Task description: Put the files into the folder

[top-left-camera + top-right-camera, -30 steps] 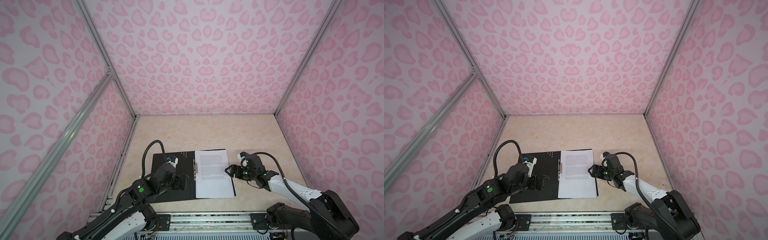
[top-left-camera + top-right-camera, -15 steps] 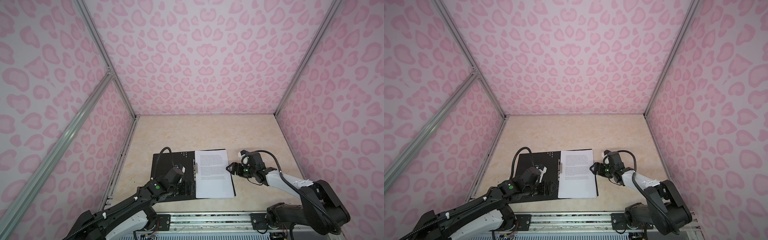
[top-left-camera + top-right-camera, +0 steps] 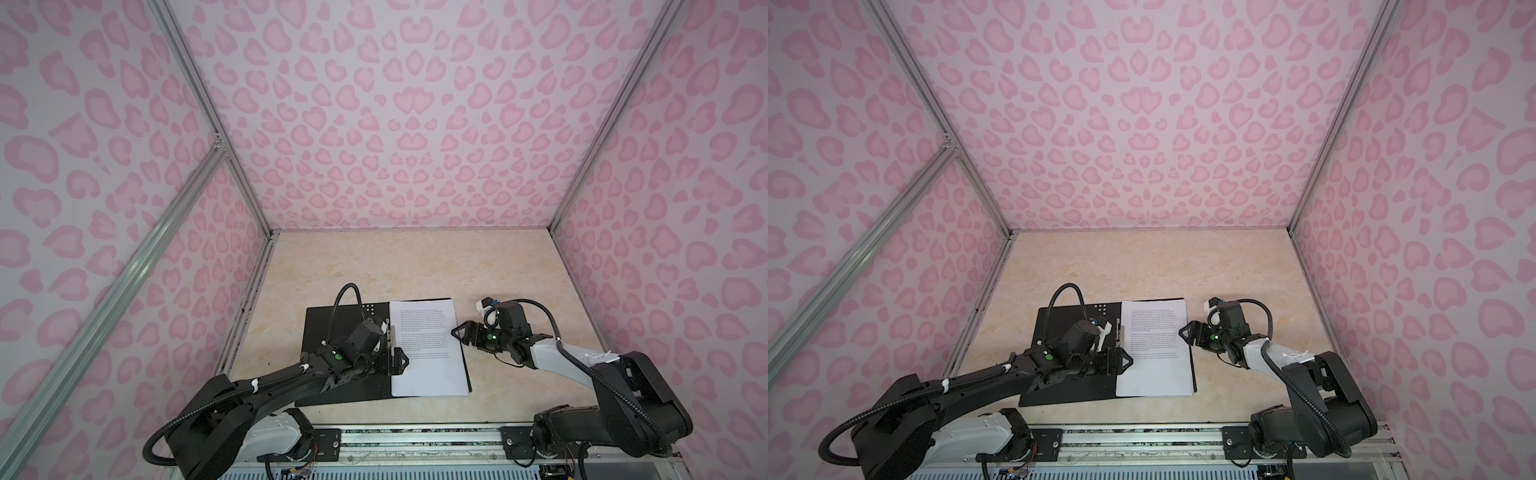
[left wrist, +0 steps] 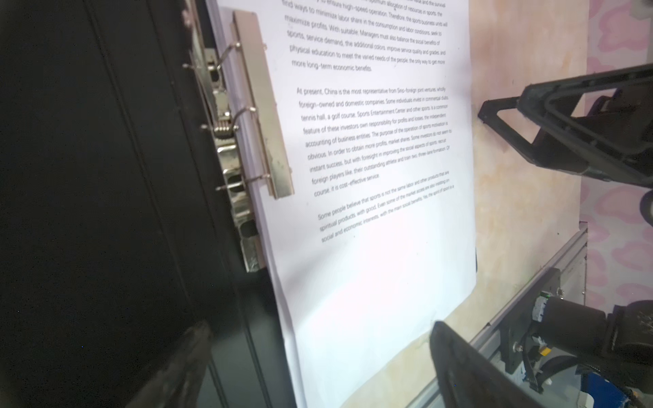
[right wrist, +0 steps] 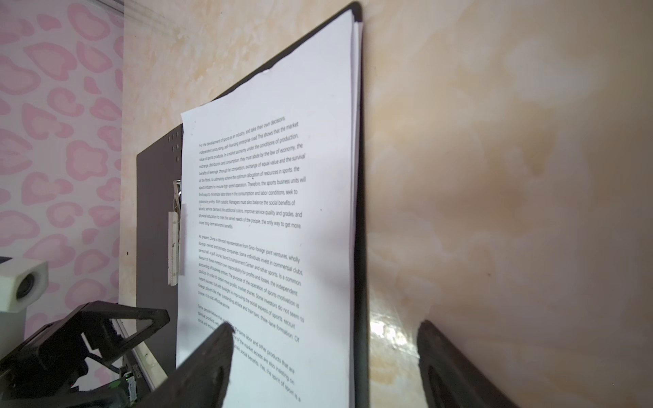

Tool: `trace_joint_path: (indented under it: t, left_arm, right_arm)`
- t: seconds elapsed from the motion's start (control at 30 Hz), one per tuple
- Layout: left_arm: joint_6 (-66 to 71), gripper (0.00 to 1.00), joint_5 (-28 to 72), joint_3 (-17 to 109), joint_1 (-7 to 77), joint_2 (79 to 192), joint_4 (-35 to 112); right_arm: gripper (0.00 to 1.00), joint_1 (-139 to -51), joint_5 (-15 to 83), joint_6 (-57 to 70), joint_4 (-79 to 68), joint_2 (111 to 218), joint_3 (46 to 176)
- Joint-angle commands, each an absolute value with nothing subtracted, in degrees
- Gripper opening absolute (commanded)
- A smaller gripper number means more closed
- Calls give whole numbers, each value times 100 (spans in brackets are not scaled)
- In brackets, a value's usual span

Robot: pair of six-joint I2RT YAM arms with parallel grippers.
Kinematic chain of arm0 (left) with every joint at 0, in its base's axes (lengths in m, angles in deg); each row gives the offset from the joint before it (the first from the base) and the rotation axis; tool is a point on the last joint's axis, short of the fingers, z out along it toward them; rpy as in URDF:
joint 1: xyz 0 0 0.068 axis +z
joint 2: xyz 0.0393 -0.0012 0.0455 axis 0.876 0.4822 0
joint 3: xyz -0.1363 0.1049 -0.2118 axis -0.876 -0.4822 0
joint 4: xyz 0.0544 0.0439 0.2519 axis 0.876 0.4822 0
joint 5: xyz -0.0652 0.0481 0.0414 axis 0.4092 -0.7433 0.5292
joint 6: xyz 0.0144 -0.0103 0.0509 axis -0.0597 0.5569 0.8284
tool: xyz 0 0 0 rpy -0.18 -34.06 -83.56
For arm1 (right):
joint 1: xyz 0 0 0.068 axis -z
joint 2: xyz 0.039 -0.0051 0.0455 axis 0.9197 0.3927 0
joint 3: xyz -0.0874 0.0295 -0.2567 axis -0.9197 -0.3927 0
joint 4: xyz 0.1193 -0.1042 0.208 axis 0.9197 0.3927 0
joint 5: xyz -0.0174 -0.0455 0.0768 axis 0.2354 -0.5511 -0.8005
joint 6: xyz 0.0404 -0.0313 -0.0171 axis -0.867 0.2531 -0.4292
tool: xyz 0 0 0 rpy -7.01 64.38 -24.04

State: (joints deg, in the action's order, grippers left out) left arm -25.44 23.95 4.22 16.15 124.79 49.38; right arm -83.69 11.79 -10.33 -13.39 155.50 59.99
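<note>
Pink blotched walls box in a beige marbled table (image 3: pixel 374 266). In both top views the folder (image 3: pixel 332 328) lies open and flat near the front, black inside up. The files (image 3: pixel 428 365) sit as one stack on its right half, with their left margin under the clip (image 3: pixel 389 332) at the spine. The left gripper (image 3: pixel 397 361) hangs over the spine beside the clip, spread wide and empty. The right gripper (image 3: pixel 457 332) points at the stack's right edge, also spread and empty; whether it touches the paper I cannot tell.

From the left wrist, the clip (image 4: pixel 261 106) has its bar raised above the top sheet's margin, so the files (image 4: pixel 371 247) are not pinned yet. The left gripper (image 4: pixel 318 353) stands wide apart with nothing pinched.

From the right wrist, the right gripper (image 5: pixel 325 346) straddles the outer edge of the files (image 5: pixel 282 176) and the folder (image 5: pixel 155 212). One of its fingers (image 5: pixel 212 360) is over the print and the other over bare table. At the far corner the sheets fan a little out of line.

What remains, I judge, is pressing the clip shut on the files, then closing the cover. The left gripper should first press the clip's bar down onto the files, then go to the cover's outer edge, get a finger beneath, pinch lightly and swing it over about the spine. The right one should first nudge the fanned edges square, then draw clear.
</note>
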Motion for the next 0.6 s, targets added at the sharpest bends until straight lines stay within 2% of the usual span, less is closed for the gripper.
trace_joint_path:
  t: [0.0,0.27,0.57]
  left_arm:
    - [-2518,97,2297,679,1624,12912,4680]
    - [-2487,97,2299,1111,1625,13601,4576]
    - [-2484,98,2519,1542,1557,14300,4235]
  right_arm:
    - [82,-8318,1203,-1064,-1165,15620,5920]
    - [82,-8082,1083,-918,-1010,15753,6126]
    - [81,-7741,1533,-882,-514,15977,6736]
